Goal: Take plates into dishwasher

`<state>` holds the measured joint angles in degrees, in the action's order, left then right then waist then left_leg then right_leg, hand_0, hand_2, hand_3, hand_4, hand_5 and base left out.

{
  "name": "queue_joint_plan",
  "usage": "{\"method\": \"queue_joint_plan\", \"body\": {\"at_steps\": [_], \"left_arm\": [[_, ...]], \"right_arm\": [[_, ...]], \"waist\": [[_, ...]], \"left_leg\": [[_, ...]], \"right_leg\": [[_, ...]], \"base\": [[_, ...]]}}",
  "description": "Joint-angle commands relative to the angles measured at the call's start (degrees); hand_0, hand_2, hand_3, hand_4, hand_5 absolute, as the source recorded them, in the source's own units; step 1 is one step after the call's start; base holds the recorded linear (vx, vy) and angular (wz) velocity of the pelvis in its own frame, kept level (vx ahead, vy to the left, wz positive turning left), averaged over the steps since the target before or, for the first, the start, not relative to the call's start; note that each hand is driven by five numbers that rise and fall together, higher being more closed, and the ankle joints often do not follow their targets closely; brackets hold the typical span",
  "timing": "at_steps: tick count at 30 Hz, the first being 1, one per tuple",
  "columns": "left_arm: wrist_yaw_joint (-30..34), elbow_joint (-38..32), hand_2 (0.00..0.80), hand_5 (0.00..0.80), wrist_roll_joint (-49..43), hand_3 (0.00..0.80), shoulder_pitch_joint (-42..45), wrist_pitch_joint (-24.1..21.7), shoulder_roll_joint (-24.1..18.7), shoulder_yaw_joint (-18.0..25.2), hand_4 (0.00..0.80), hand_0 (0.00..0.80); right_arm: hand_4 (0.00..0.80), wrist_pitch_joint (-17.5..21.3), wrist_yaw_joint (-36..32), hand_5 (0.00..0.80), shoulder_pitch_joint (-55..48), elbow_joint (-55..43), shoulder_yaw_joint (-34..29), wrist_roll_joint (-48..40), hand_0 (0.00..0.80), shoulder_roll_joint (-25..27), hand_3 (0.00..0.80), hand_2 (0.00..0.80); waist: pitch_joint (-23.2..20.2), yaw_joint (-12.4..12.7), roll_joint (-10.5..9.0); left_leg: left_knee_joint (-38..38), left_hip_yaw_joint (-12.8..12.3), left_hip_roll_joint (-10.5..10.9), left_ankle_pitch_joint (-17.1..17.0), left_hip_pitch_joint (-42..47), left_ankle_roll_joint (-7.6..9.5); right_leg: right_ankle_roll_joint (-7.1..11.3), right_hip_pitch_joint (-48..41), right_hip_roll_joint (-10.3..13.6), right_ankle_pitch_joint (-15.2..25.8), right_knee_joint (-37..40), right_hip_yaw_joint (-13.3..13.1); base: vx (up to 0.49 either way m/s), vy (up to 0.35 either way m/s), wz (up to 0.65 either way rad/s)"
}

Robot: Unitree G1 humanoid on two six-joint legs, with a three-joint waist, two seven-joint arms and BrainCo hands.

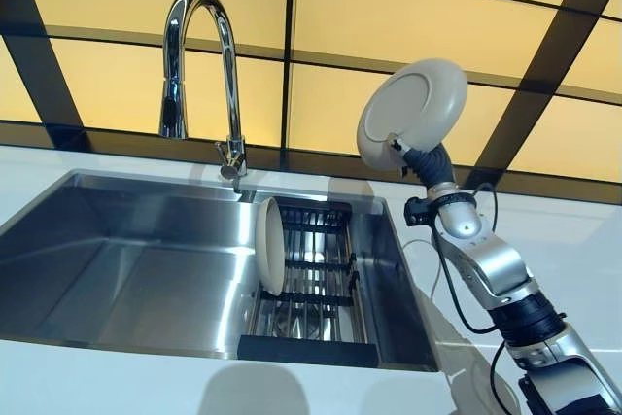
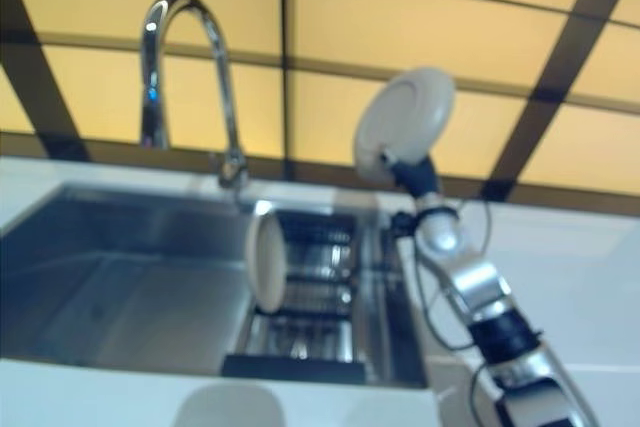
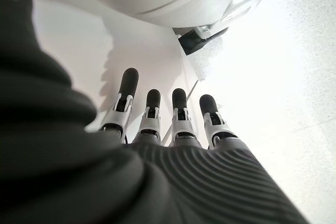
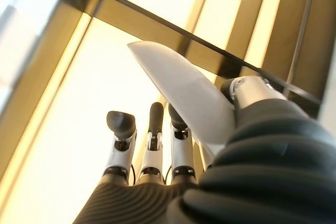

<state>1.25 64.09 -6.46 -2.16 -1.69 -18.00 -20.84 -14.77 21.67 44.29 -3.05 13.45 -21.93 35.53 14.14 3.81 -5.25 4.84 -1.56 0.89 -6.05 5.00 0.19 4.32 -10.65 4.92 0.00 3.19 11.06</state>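
Right hand lifts a plate above the sink

The right hand point(image 1: 406, 155) pinches a cream plate point(image 1: 413, 112) by its lower rim, high at 1 o'clock from the sink point(image 1: 117, 269). The left hand point(image 3: 163, 121) hangs with straight fingers, holding nothing. A second plate point(image 1: 270, 246) stands upright in the dark rack point(image 1: 316, 284), below the faucet point(image 1: 199, 75).

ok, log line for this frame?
right hand: holds plate raised | left hand: idle, open | rack: one plate upright
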Motion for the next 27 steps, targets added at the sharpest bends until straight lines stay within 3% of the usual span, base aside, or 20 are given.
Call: {"method": "queue_joint_plan", "body": {"at_steps": [1, 9, 14, 19, 27], "left_arm": [[0.88, 3.52, 0.000, 0.000, -4.29, 0.000, 2.00, -1.38, -0.90, -2.46, 0.000, 0.000], [1.43, 3.95, 0.000, 0.000, -5.26, 0.000, 4.02, -2.53, -2.24, -2.01, 0.000, 0.000], [1.01, 3.89, 0.000, 0.000, -5.28, 0.000, 5.41, -2.93, -3.17, -1.10, 0.000, 0.000], [0.92, 3.74, 0.000, 0.000, -4.66, 0.000, 5.40, -2.58, -3.85, -0.42, 0.000, 0.000], [0.49, 4.03, 0.000, 0.000, -1.02, 0.000, 2.34, -2.06, -4.66, 1.14, 0.000, 0.000]], "right_arm": [[0.800, 5.04, 2.35, 0.800, 4.76, -2.32, -4.90, 3.74, 0.800, 4.72, 0.800, 0.800], [0.800, 6.70, 1.94, 0.800, 1.93, -1.34, -8.86, 5.24, 0.800, 15.84, 0.800, 0.800], [0.800, 8.29, 0.84, 0.800, -7.20, -2.78, -16.11, 1.70, 0.800, 21.47, 0.800, 0.800], [0.800, 8.88, -1.41, 0.800, -16.46, -5.22, -21.37, 0.67, 0.800, 20.40, 0.800, 0.800], [0.800, 12.30, -8.85, 0.800, -29.32, -4.88, -26.42, -4.87, 0.800, 17.68, 0.800, 0.800]], "waist": [[-5.80, 0.63, 0.13], [-6.28, -1.13, -0.91], [-5.74, -3.70, -1.65], [-4.58, -6.49, -1.37], [-5.08, -9.51, -1.77]], "left_leg": [[-3.22, -0.57, 3.05, 9.66, 2.39, 3.79], [-2.80, -1.46, 2.91, 9.72, 2.73, 3.84], [-2.81, -3.44, 2.44, 10.12, 2.75, 3.51], [-2.71, -7.00, 1.53, 10.64, 3.40, 3.45], [-1.18, -13.92, -1.04, 10.20, 3.55, 3.85]], "right_leg": [[3.96, 6.77, 1.34, 4.03, -4.82, -2.61], [4.96, 7.87, 1.20, 5.37, -5.45, -4.18], [5.61, 9.54, 0.40, 7.27, -4.02, -5.73], [6.42, 13.03, 0.19, 9.21, -5.22, -5.36], [6.54, 12.07, 2.39, 8.24, -8.28, -4.75]], "base": [[0.024, 0.047, -0.06], [0.033, 0.028, -0.08], [0.005, -0.007, -0.25], [-0.057, 0.000, -0.60], [-0.121, -0.048, -0.72]]}}
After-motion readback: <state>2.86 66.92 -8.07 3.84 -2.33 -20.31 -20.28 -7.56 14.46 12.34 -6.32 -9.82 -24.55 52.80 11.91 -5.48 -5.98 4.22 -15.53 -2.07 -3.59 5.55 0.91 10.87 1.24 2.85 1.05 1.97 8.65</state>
